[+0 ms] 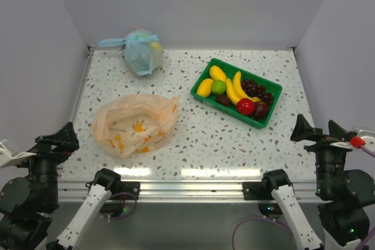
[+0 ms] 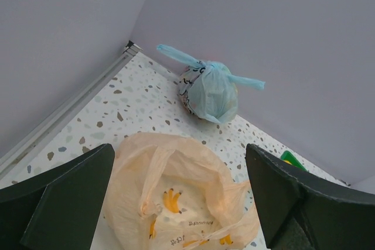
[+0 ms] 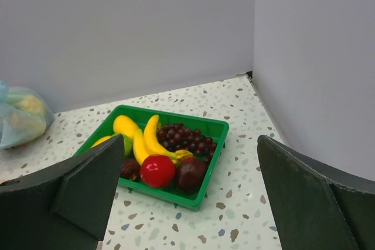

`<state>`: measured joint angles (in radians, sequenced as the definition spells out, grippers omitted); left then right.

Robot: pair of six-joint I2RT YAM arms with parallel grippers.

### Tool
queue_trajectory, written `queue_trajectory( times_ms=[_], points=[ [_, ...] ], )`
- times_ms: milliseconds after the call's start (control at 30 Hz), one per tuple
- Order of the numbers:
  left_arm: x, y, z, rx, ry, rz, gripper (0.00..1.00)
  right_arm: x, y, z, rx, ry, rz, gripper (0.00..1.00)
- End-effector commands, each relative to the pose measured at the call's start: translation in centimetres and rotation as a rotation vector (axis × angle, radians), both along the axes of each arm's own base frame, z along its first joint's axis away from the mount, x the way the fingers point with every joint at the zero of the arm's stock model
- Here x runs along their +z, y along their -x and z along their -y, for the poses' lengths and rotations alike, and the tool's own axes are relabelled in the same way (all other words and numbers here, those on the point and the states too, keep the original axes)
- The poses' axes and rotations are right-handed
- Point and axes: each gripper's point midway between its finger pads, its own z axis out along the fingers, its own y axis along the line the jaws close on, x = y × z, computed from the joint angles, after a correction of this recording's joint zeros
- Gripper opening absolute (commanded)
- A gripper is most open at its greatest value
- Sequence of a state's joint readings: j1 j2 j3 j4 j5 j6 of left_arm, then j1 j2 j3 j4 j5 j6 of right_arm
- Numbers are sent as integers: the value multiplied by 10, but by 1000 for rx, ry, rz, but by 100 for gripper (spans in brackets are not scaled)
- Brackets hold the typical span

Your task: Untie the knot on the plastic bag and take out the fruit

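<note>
Left wrist view has the left gripper (image 2: 180, 159) with its dark fingers (image 2: 76, 188) spread wide and nothing between them, hanging over the near left corner of the table (image 1: 205, 139). Just past them the plastic bag (image 2: 176, 197) lies flat and slack toward the left edge. Its mouth is loose, no knot shows in it, and it looks empty, which is likely why nothing needs holding. The right gripper (image 3: 190, 144) is equally wide and bare at the near right corner, facing the green tray (image 3: 218, 144) toward the far right. The fruit (image 3: 155, 156) is gathered in that tray, the bananas beside the grapes and the red apple at the near wall. A tied blue bag (image 2: 208, 89) sits apart in the far left corner, outside this job. By my reading the task is finished.
</note>
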<state>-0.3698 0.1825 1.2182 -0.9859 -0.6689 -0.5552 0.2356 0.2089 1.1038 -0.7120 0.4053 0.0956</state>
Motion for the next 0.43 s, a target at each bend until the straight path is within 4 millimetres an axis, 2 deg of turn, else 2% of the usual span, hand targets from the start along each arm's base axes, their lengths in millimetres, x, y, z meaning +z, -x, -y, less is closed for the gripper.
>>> queue_trajectory(
  times_ms=[0,400],
  points=[
    [7,0,-4,20,9,37,100,7,0,-1,6,-3,35,99],
    [2,5,-6,24,23,33,100,-3,-6,-7,32,-11,15,99]
  ],
)
